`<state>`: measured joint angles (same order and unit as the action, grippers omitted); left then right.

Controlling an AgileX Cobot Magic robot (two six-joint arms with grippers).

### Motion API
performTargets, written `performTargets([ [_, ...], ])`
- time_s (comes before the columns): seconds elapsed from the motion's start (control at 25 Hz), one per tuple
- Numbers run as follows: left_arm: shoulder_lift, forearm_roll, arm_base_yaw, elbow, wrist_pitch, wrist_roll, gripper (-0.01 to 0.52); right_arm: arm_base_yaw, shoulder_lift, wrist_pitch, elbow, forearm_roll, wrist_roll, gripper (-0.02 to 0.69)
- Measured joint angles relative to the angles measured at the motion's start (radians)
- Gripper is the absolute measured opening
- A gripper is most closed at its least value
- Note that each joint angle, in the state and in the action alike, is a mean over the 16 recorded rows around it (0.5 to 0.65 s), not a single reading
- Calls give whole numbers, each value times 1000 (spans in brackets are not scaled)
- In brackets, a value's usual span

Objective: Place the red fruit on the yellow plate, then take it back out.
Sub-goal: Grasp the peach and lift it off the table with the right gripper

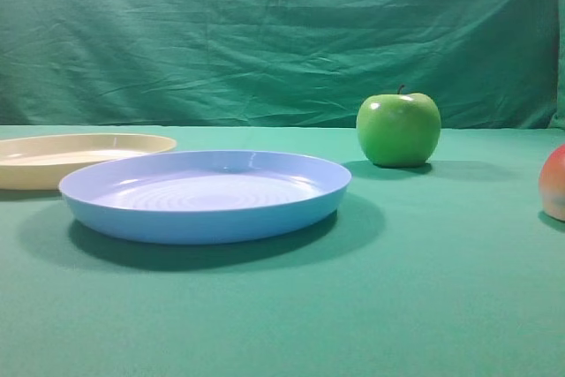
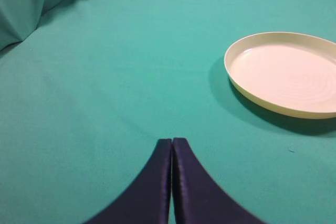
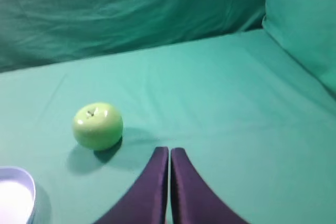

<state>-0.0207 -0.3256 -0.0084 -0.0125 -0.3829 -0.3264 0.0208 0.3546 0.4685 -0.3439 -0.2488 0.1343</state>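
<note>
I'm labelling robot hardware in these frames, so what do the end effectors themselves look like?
Only the fingers show, one pair in each wrist view. The left end effector has two dark navy, nearly black fingers, matte, wide at the base and curving to narrow tips. The right end effector looks the same, with dark fingers of matching shape. No cables, markings or arm links are visible.

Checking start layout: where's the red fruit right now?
In the exterior high view, the red fruit sits on the green cloth at the far right edge, partly cropped, right of the green apple.
</note>
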Motion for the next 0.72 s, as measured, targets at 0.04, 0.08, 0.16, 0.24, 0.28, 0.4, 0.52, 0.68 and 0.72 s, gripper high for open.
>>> performTargets([
  [0.04,0,0,0,0,0,0,0,0,25,29,-16,-10,23,0],
  [0.08,0,0,0,0,0,0,0,0,50,56,-31,-21,47,0],
  [0.16,0,0,0,0,0,0,0,1,96,110,-61,-43,95,0],
  [0.24,0,0,0,0,0,0,0,5,139,161,-87,-65,143,0],
  [0.28,0,0,0,0,0,0,0,8,160,184,-100,-75,167,0],
  [0.4,0,0,0,0,0,0,0,26,227,243,-132,-104,237,0],
  [0.52,0,0,0,0,0,0,0,53,304,283,-162,-125,297,0],
  [0.68,0,0,0,0,0,0,0,92,427,301,-199,-132,329,0],
  [0.72,0,0,0,0,0,0,0,102,460,301,-208,-130,330,0],
])
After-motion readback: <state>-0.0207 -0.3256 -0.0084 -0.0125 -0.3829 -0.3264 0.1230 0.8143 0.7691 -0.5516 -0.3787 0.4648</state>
